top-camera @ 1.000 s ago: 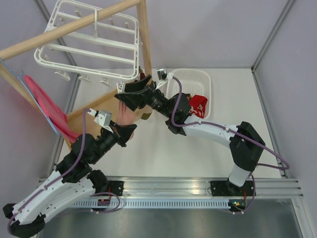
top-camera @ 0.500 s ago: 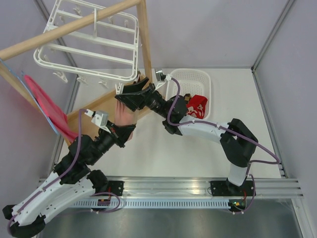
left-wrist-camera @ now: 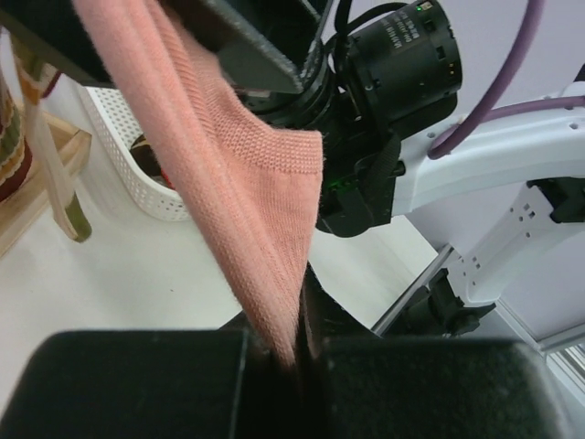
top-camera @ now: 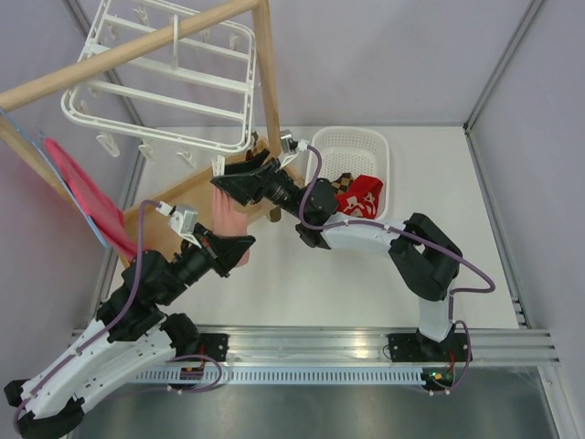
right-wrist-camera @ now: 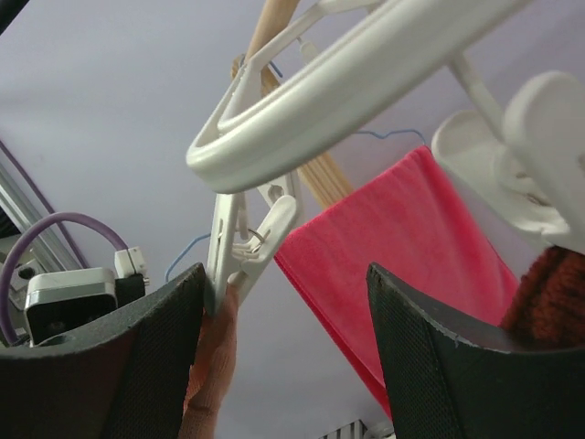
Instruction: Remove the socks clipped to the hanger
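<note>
The large white plastic rectangular drying hanger [right-wrist-camera: 338, 91] hangs from the pale wooden rack [top-camera: 128, 50]. To its right on the table, the white mesh basket [top-camera: 352, 133] holds red socks [top-camera: 364, 194]. A pale pink knitted sock [left-wrist-camera: 238, 174] stretches (taut and slanting) from a small white dangling clip [right-wrist-camera: 245, 245] down to the left gripper [left-wrist-camera: 288, 352], which is clamped on its lower end. The right gripper [right-wrist-camera: 283, 302] has its jaws apart, one on either side of that clip.

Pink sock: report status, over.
Left gripper shut on pink sock, lower end. Right gripper open around its clip on hanger. Not yet released. Wooden rack post close by.
</note>
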